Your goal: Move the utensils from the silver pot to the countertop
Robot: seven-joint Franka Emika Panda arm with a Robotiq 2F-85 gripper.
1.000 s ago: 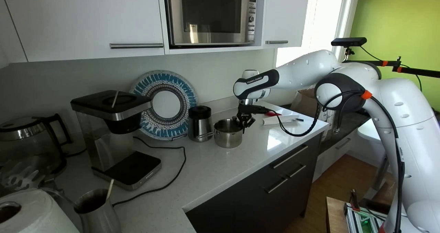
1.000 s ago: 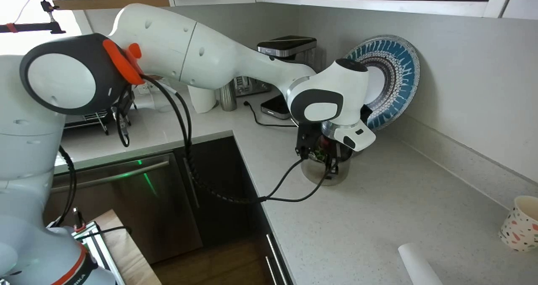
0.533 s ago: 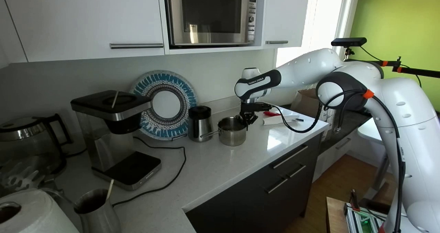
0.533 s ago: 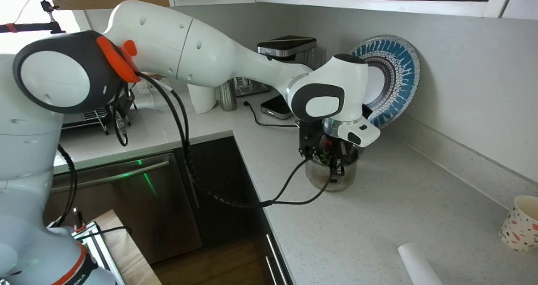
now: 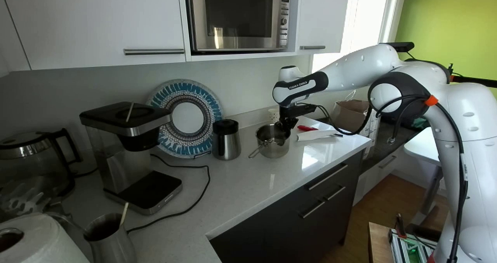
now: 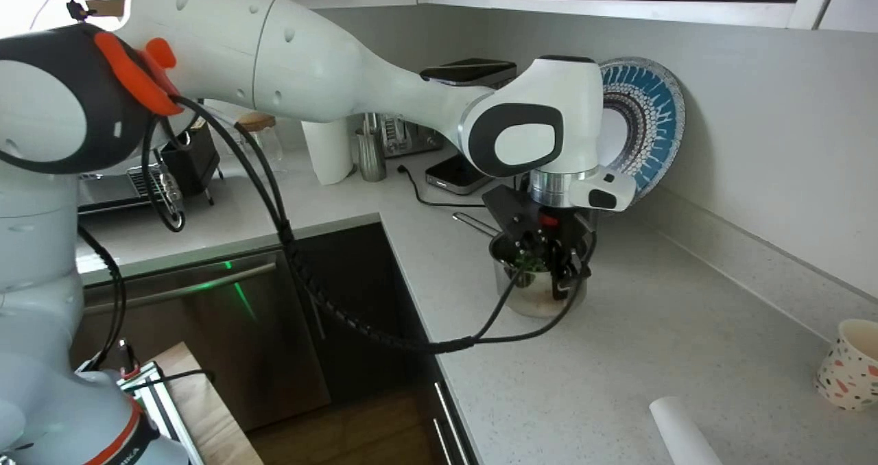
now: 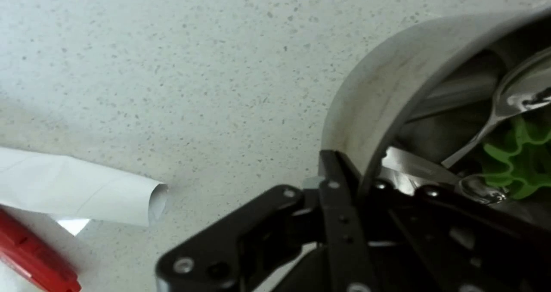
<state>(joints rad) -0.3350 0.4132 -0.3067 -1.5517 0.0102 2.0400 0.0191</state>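
1. Fingers [image 7: 338, 206] clenched on rim of pot [image 7: 379, 89], one inside, one out; utensils [image 7: 521, 91] inside, right of fingers in wrist view.
2. Risk: one-sided hold on thin wall; pot could swivel, spill early.
3. Green piece [image 7: 531, 167] among utensils may jam any pour.
4. Roll [image 7: 77, 184], red thing [image 7: 34, 253] on countertop [image 7: 215, 89] left of fingers: likely in the way.
5. Cable [image 6: 439, 347] near fingers could snag.

In the wrist view, utensils [image 7: 518, 89] are contained in the pot [image 7: 381, 83]. In an exterior view, the canister [image 5: 226, 146] and, farther left, the coffee machine [image 5: 125, 166] are placed on the desk [image 5: 240, 189] left of the pot; between them, behind, the plate [image 5: 188, 117] is stood on edge. To the pot's right a tube [image 5: 314, 135] is laid, and behind the pot, a cup [image 5: 273, 115].
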